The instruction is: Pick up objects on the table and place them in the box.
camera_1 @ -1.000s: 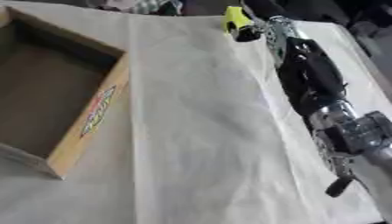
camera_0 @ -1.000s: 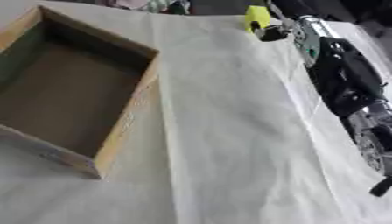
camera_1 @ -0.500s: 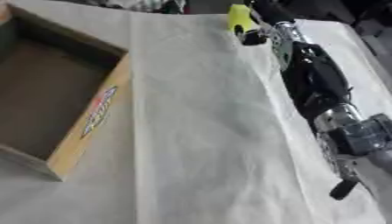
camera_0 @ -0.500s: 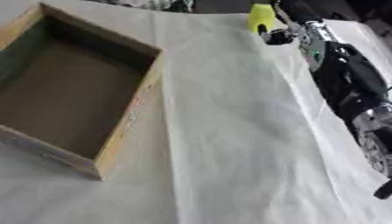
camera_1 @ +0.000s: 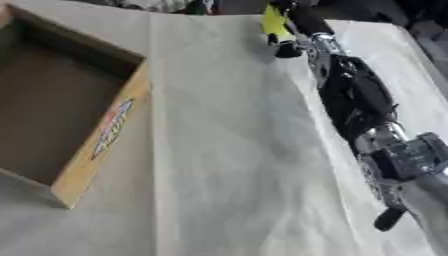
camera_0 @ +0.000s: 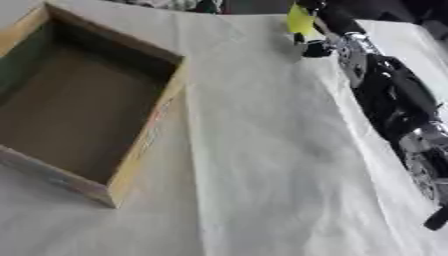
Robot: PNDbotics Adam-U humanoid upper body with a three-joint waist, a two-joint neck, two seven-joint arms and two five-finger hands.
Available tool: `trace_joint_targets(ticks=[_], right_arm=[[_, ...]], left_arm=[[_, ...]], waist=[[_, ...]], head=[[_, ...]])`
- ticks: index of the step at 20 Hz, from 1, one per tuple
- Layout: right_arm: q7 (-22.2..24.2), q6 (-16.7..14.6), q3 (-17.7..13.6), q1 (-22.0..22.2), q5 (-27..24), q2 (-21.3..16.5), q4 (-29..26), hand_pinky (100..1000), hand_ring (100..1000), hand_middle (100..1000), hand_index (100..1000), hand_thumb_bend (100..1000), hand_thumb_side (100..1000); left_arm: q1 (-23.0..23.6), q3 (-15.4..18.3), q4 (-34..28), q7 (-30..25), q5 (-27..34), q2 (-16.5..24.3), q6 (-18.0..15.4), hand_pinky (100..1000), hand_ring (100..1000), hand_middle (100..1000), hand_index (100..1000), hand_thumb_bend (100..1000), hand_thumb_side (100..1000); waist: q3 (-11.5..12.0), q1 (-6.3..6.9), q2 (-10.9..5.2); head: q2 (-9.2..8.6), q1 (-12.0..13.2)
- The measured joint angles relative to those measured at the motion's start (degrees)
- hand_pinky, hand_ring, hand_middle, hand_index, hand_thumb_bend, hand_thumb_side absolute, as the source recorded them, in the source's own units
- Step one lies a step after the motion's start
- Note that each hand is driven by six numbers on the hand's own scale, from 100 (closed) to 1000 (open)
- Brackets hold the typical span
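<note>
**Fig.: R hand on the yellow object at the far table edge, box open at left**

R arm point(camera_1: 350, 95) reaches along the table's R side to the far edge; R hand point(camera_0: 317, 14) sits at the top of both views, w/ the yellow object point(camera_0: 300, 21) against its fingers; whether and how the fingers curl round it can't be told from these views. The yellow object lies at the far edge of the white-covered table point(camera_0: 262, 165), well apart from the box point(camera_0: 144, 137); its underside is hidden, so lifted vs. resting is unclear. Box stands at the L side, cardboard, top open, interior showing nothing in it; printed label on its outer wall point(camera_1: 112, 127). L hand: not seen in either view.

Step in hand (judged): secure the grasp, then carry to the box. To do it well: confirm the object is seated between fingers and thumb before raising; lift straight up so the cloth isn't dragged; travel L across the table high enough to clear the near box wall; release only once over the interior, not over the rim.

Vs. earlier frames: hand and yellow object sit about as near the top edge of view as 1 s ago, the hand a little lower over the table; box shows about the same relative place; any slight shift in view may be head tilt.
</note>
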Motion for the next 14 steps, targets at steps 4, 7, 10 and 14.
trace_joint_targets(ticks=[4,7,10,14], right_arm=[[-1.8,1.5,0.0,0.0,1.1,-0.1,0.0,821,894,882,957,100,148],[-2.7,1.9,0.0,0.0,1.7,-0.1,0.0,741,772,606,745,100,100],[-4.2,2.9,-0.4,-0.5,2.6,-0.3,-1.0,733,762,582,720,100,100],[-7.1,4.1,-0.5,-0.1,4.0,-0.3,-1.6,663,628,367,419,100,100]], left_arm=[[0.0,0.0,0.0,0.0,0.0,0.0,0.0,469,843,766,803,386,921],[0.0,0.0,0.0,0.0,0.0,0.0,0.0,469,844,766,803,386,922],[0.0,0.0,0.0,0.0,0.0,0.0,0.0,469,844,766,803,386,922],[0.0,0.0,0.0,0.0,0.0,0.0,0.0,469,844,766,803,385,922]], waist=[[0.2,0.07,0.3],[0.2,0.2,0.32],[0.1,0.37,0.38],[-0.1,0.53,0.53]], head=[[-0.26,-0.3],[-0.27,-0.4],[-0.32,-0.5],[-0.33,-0.7]])
